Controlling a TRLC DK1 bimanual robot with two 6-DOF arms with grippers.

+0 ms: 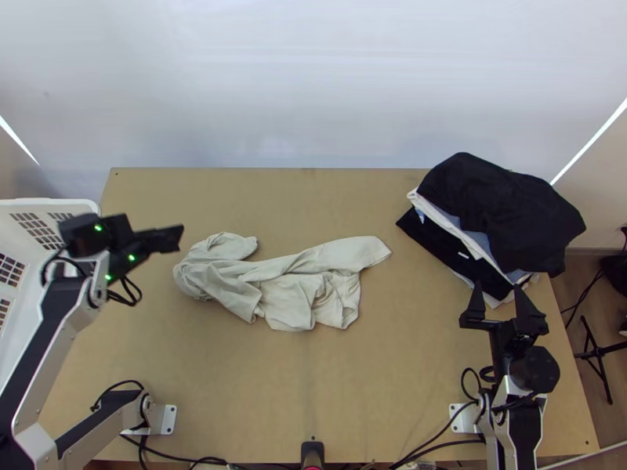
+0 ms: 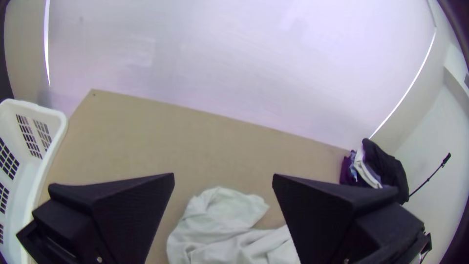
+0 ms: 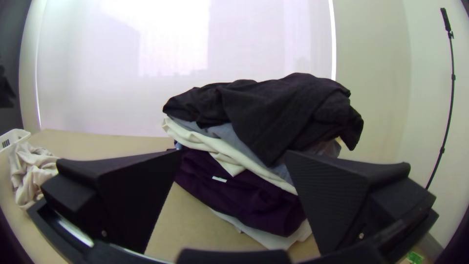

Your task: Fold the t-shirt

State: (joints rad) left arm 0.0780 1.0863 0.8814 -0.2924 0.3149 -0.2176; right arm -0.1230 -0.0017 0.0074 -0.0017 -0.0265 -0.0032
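While the pale t-shirt lies bunched on the wooden table, left of the middle, with one long fold running out to the right, I hold my left gripper above the board just left of the cloth. Its jaws stand wide apart, with nothing between them.

Over at the left edge sits a white plastic basket, its walls pierced with rows of small square holes; my left arm passes across its right side.

My right gripper is at the right, on the near side of a clothes stack, and its jaws are spread as well, gripping nothing. That stack sits at the far right of the table: a loose black garment drapes over the top, then come grey-blue and cream layers, a dark purple piece, and something pale at the bottom. On the purple cloth I see a small white label, too small for me to make out any writing. Beyond the right side rises a thin black stand.
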